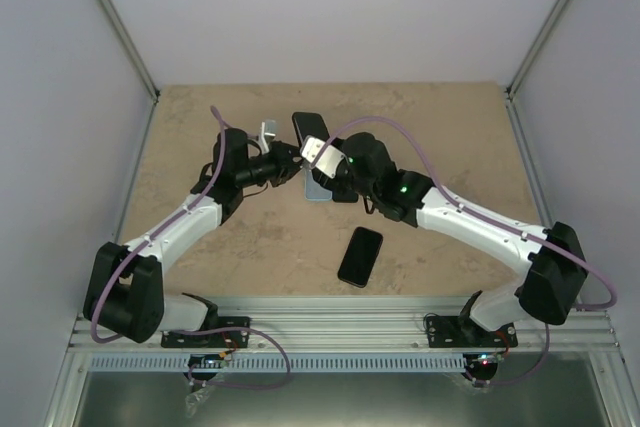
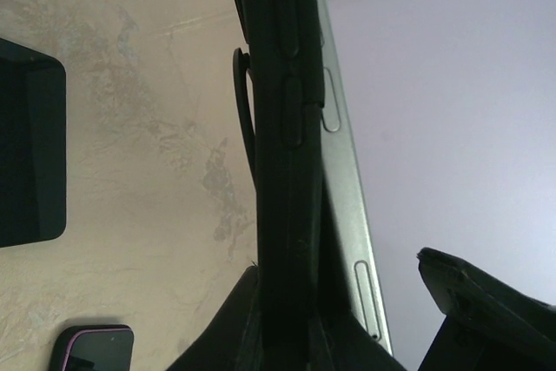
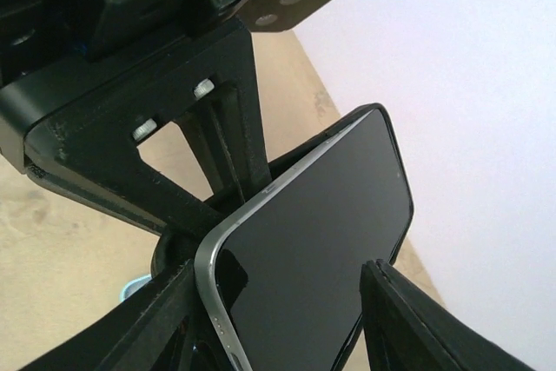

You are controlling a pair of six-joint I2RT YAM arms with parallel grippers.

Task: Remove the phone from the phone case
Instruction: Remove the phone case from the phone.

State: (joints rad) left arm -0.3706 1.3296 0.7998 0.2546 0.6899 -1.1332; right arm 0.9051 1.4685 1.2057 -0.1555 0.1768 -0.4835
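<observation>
From above, we see the two arms meeting over the middle of the tabletop (image 1: 450, 127). The phone (image 1: 308, 127) is held up off the surface, its dark upper end rising just past the left end effector (image 1: 296, 155) and the right end effector (image 1: 315, 147), which sit close on either side of it. A second black phone (image 1: 360, 256) lies flat nearer the bases, well apart from them. A light-blue object (image 1: 318, 192) shows under the right wrist. Bare tabletop lies to both sides and behind, up to the walls.

In the left wrist view, we look along the phone case (image 2: 282, 171) edge-on. The phone's silver frame runs beside it on the right and parts from it toward the bottom. One finger lies against the case, and one of the right end effector's stands off from the silver frame with wall showing between. We cannot tell whether the left end effector grips. A dark slab (image 2: 30, 145) lies on the tabletop at the left edge.

In the right wrist view, the phone's screen fills the space between the right end effector's fingers (image 3: 165, 319), which are still closing. The left end effector's black body meets the phone's far edge. Plain wall lies to the right.
</observation>
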